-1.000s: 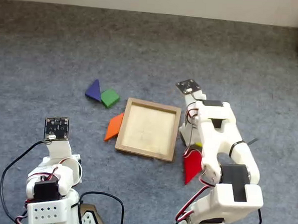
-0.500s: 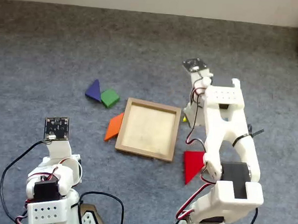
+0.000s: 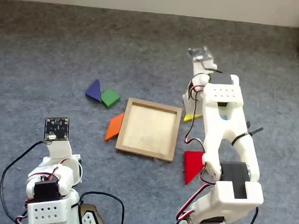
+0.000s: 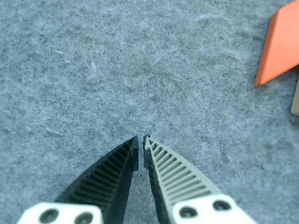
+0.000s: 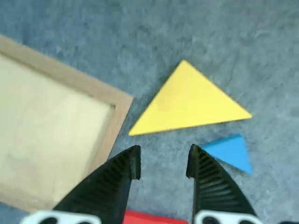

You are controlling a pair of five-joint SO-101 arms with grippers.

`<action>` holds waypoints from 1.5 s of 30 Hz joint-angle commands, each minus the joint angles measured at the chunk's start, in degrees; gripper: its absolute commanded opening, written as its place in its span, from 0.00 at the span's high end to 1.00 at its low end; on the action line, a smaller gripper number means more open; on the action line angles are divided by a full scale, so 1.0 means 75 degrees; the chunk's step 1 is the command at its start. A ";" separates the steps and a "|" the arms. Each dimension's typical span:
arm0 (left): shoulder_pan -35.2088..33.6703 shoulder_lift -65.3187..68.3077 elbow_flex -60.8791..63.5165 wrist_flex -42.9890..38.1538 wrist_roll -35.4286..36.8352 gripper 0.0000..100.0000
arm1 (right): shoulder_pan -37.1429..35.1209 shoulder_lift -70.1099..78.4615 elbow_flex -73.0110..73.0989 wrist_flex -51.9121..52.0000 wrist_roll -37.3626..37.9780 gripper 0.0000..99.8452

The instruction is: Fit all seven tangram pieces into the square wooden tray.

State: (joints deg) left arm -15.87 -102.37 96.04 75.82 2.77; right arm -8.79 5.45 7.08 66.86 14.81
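Right jaws are part-open and empty, the yellow triangle (image 5: pixel 188 103) just beyond their tips, beside the tray (image 5: pixel 70 77). Left jaws are all but closed on nothing, the orange piece (image 4: pixel 280 44) well apart.

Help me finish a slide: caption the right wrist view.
Right gripper, open, poised near the yellow triangle lying beside a corner of the wooden tray, a small blue triangle close by.
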 commanded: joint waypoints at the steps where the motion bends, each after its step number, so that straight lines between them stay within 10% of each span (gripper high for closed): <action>1: -0.0053 -0.0252 0.0147 0.0023 0.0000 0.96 | -0.0100 -0.0053 -0.0451 -0.1284 -0.0258 0.84; 17: -0.0053 -0.0252 0.0147 0.0023 0.0000 0.96 | -0.0205 0.2421 -0.0381 -0.3370 -0.0199 0.84; 32: -0.0053 -0.0252 0.0147 0.0023 0.0000 0.96 | 0.0627 0.1600 -0.0393 0.0803 0.2215 0.84; 45: -0.0053 -0.0252 0.0147 0.0023 0.0000 0.96 | 0.0873 -0.1623 -0.0111 0.1940 0.1008 0.84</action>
State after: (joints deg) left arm -15.87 -102.37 96.04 75.82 2.77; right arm -3.25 0.70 6.02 80.40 27.91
